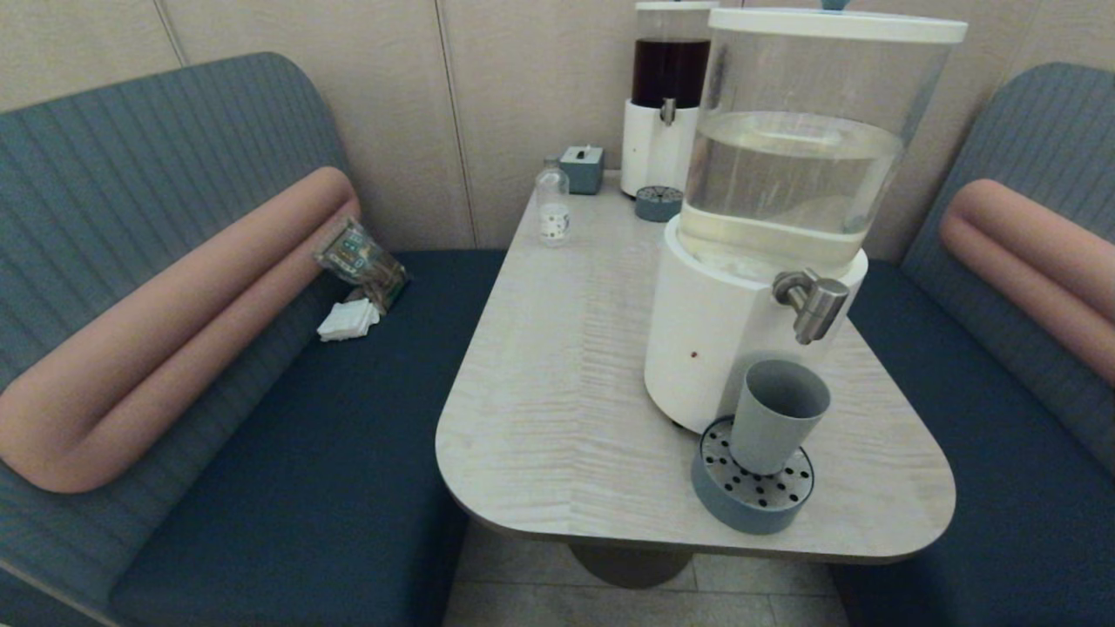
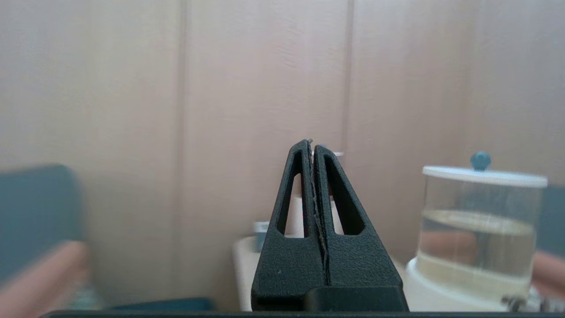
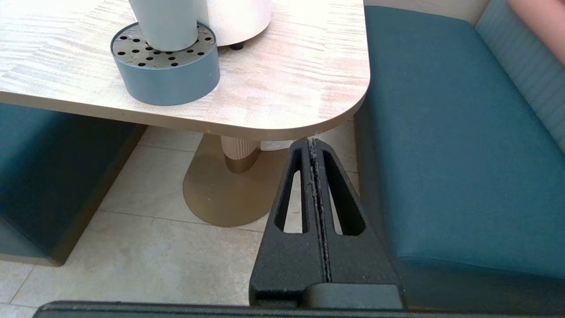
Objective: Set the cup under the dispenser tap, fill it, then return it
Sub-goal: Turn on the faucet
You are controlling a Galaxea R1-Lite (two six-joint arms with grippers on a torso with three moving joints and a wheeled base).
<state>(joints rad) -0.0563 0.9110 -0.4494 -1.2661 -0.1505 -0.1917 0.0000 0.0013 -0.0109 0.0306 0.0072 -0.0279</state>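
Observation:
The grey-blue cup (image 1: 773, 422) stands upright on a round perforated drip tray (image 1: 751, 489), directly below the brushed-steel dispenser tap (image 1: 812, 302) of the large white-based dispenser (image 1: 727, 340) with the clear-liquid tank. The cup's lower part (image 3: 165, 24) shows in the right wrist view. My right gripper (image 3: 313, 141) is shut and empty, low, below the table's near right corner, apart from the cup. My left gripper (image 2: 313, 143) is shut and empty, held off to the left of the table, facing the wall. Neither arm appears in the head view.
A narrower dark-liquid dispenser (image 1: 666, 96) with its own small drip tray (image 1: 658, 203) stands at the back. A small clear bottle (image 1: 552, 207) and a blue-grey box (image 1: 583, 168) are near it. Blue benches (image 1: 287, 453) flank the table (image 1: 557, 392); the pedestal base (image 3: 225, 185) is below.

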